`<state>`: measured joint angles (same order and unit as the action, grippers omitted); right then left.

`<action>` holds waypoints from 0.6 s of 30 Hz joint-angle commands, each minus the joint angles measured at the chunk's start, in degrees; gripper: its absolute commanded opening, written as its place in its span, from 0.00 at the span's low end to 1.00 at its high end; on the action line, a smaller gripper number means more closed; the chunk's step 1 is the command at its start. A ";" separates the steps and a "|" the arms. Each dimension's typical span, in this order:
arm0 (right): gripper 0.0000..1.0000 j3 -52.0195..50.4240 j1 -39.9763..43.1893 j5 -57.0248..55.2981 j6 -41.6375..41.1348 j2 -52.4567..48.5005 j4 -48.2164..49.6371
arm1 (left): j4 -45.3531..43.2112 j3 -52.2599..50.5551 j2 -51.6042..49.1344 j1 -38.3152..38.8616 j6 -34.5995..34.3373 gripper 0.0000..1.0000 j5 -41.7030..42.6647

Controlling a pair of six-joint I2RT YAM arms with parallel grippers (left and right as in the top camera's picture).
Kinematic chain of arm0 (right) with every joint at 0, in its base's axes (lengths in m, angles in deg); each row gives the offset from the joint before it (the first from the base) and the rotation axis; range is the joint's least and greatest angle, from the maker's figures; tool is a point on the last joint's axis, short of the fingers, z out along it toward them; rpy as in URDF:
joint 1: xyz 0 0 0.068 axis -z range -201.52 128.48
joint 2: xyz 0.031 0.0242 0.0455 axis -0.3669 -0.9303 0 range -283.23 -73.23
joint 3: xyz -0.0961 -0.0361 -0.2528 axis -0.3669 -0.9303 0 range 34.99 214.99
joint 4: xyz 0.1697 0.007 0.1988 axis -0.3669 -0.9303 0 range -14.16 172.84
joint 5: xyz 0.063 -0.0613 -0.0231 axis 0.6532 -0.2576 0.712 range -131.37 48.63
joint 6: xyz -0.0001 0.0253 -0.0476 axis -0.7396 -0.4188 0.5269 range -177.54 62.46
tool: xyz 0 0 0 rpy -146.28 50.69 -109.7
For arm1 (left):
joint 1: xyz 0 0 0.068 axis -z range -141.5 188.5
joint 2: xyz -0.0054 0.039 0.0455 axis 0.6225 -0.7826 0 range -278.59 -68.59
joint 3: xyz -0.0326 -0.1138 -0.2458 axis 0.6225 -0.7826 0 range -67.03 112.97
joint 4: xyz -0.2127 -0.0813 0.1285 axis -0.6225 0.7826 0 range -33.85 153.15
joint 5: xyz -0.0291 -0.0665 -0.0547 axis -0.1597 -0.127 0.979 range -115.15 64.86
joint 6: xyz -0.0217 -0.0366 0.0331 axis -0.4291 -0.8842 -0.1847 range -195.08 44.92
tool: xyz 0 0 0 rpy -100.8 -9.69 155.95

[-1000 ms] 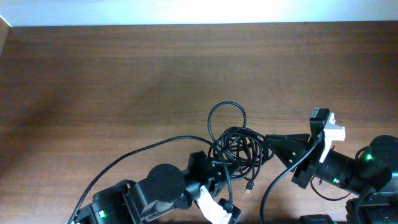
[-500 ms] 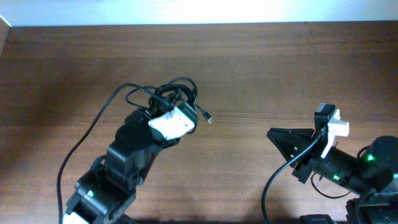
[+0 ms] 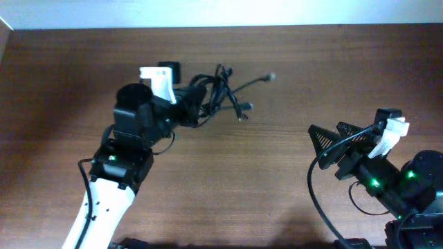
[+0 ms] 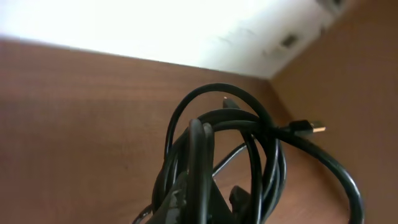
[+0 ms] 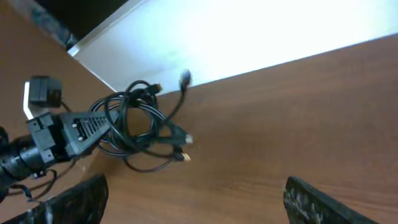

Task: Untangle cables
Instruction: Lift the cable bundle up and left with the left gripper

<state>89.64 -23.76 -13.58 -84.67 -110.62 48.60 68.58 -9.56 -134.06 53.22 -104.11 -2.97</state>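
Observation:
The cables (image 3: 216, 95) are a bundle of thin black loops lifted above the back centre of the wooden table (image 3: 291, 76). My left gripper (image 3: 197, 105) is shut on the bundle's near side, and loose plug ends (image 3: 268, 77) stick out to the right. In the left wrist view the loops (image 4: 249, 137) rise straight out of the left gripper (image 4: 202, 205), with a gold-tipped plug (image 4: 309, 129) at the right. My right gripper (image 3: 320, 147) stands open at the right, well apart from the bundle. In its own view the right gripper (image 5: 196, 202) holds nothing, and the cables (image 5: 140, 124) hang far ahead.
A white wall (image 3: 221, 12) runs along the table's back edge. The table's left edge (image 3: 4, 31) shows at the far left. A thick black arm wire (image 3: 313, 197) curves down beside the right arm.
My left arm swung the bundle from the front centre up to the back centre. My right gripper, shut at the bundle's right side a second ago, has opened and drawn back slightly.

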 commanded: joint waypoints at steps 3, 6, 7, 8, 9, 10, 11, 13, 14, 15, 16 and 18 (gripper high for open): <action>0.99 0.52 0.00 3.43 -2.32 0.28 -0.59 | -1.27 0.55 0.28 -1.11 -14.99 0.00 15.32; 0.99 0.52 0.00 6.99 -2.32 0.17 -2.10 | -1.05 0.55 0.22 -1.11 -33.11 0.00 17.55; 0.99 0.52 0.00 7.30 -2.32 0.11 -3.26 | -1.33 0.55 0.15 -1.11 -36.81 0.00 17.16; 0.99 0.52 0.00 7.63 -2.29 0.00 -4.79 | -1.84 0.55 -0.11 -1.11 -39.58 0.00 16.15; 0.99 0.52 0.00 7.56 -2.05 -0.22 -6.38 | -2.62 0.55 -0.48 -1.09 -42.27 0.00 16.02; 0.99 0.52 0.00 7.56 -2.05 -0.74 -7.21 | -2.78 0.55 -0.55 -0.87 -43.67 0.00 16.00; 0.99 0.52 0.00 7.58 -2.10 -1.77 -7.39 | -3.02 0.55 -0.55 -0.63 -45.38 0.00 16.00; 1.00 0.52 0.00 7.58 -2.10 -4.00 -7.82 | -3.28 0.55 -0.55 -0.63 -46.45 0.00 15.96; 1.00 0.52 0.00 7.61 -2.10 -5.05 -8.20 | -4.59 0.55 -0.55 -0.63 -46.45 0.00 15.98; 1.00 0.52 0.00 8.04 -2.10 -6.03 -8.59 | -5.49 0.55 -0.55 -0.63 -46.47 0.00 15.96; 1.00 0.52 0.00 9.27 -2.10 -6.80 -8.46 | -5.57 0.55 -0.55 -0.63 -46.45 0.00 15.47; 1.00 0.52 0.00 9.79 -2.10 -6.86 -8.50 | -5.57 0.55 -0.55 -0.63 -46.86 0.00 14.64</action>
<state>89.64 -23.76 -5.40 -87.12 -117.70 40.08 63.73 -9.60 -134.72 52.34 -149.80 12.28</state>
